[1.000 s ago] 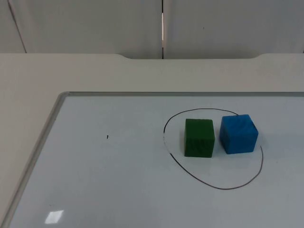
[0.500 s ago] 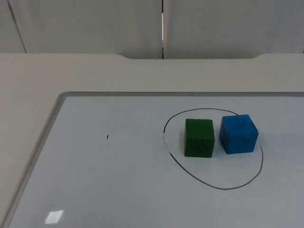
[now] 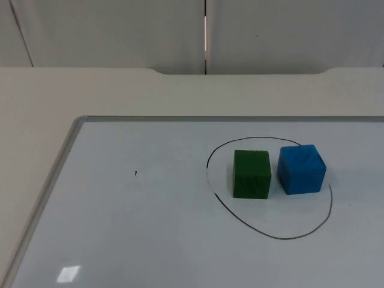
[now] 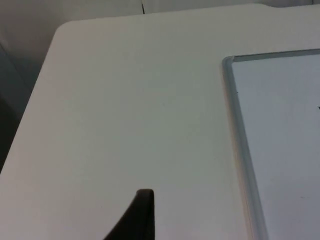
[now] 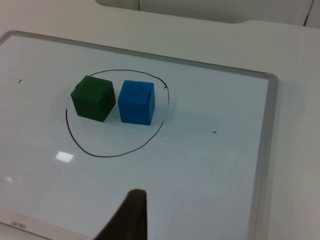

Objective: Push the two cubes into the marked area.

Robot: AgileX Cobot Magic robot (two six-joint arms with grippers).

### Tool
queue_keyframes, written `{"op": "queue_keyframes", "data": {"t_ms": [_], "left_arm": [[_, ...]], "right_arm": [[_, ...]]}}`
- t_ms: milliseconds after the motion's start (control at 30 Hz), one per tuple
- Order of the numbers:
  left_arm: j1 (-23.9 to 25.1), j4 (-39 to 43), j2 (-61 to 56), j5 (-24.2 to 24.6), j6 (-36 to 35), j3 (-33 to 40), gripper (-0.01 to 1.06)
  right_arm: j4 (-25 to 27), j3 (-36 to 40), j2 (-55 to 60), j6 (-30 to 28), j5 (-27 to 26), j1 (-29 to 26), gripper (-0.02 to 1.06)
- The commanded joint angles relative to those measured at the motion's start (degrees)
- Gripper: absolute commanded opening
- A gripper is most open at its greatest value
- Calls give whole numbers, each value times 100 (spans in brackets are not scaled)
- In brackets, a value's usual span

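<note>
A green cube (image 3: 251, 174) and a blue cube (image 3: 301, 169) stand side by side, a narrow gap between them, on a whiteboard (image 3: 150, 228). Both sit inside a hand-drawn black loop (image 3: 270, 235), the blue one close to its right line. The right wrist view has the green cube (image 5: 93, 98), the blue cube (image 5: 136, 102) and the loop (image 5: 107, 155) well ahead of my right gripper (image 5: 131, 215), which hangs back over the board. My left gripper (image 4: 140, 215) waits over the bare table top, off the board's metal-framed corner (image 4: 229, 62).
The whiteboard's grey frame (image 3: 54, 174) runs along its left and far sides. A tiny black mark (image 3: 135, 173) lies on the board left of the loop. The grey partition wall (image 3: 120, 30) closes the table at the back.
</note>
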Motion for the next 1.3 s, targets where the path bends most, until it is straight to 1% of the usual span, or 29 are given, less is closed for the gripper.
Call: {"op": "queue_keyframes", "data": {"t_ms": [0,1000,1200,1267], "left_arm": [[66,34,-22,-67,-21,19,105],[66,34,-22,-67,-21,19,105],[66,34,-22,-67,-21,19,105],[66,34,-22,-67,-21,19,105]], "right_arm": [[0,19,-24,-22,-11,-20,105],[35,19,-24,-24,-11,-20,105],[35,19,-24,-24,-11,-277,105],[35,19,-24,-24,-11,-521,105]]}}
